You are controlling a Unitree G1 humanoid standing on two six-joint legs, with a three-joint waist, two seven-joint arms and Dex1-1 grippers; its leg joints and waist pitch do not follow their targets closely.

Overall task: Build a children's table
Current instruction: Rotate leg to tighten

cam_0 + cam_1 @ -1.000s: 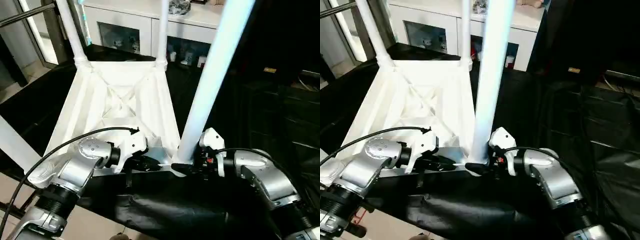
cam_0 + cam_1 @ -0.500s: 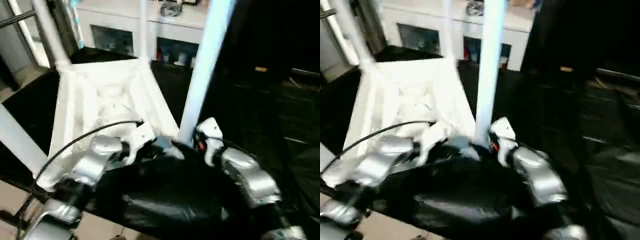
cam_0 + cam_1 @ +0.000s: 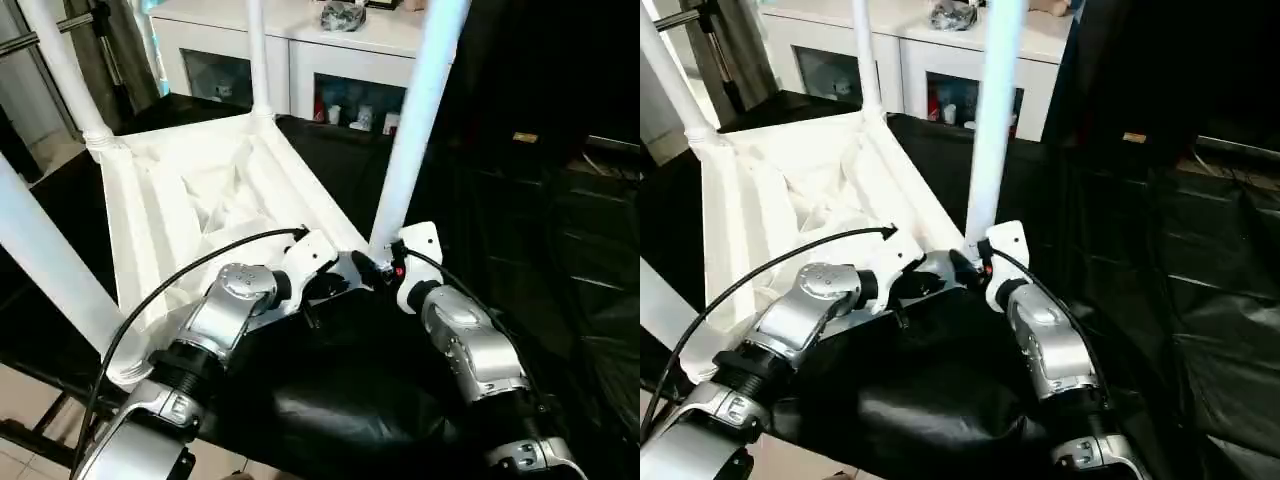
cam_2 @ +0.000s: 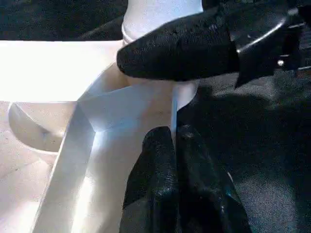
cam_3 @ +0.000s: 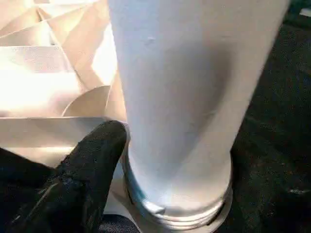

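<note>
both forearms are now being seen drawn closer together at the near corner of the upturned table top (image 3: 190,190). four legs (image 3: 410,130) are standing in their sockets. the left gripper (image 4: 177,160) is being kept shut on the table top's thin rim near the corner; the right gripper (image 3: 372,266) is being held wide around the nearest leg's base, perhaps seating it.
</note>
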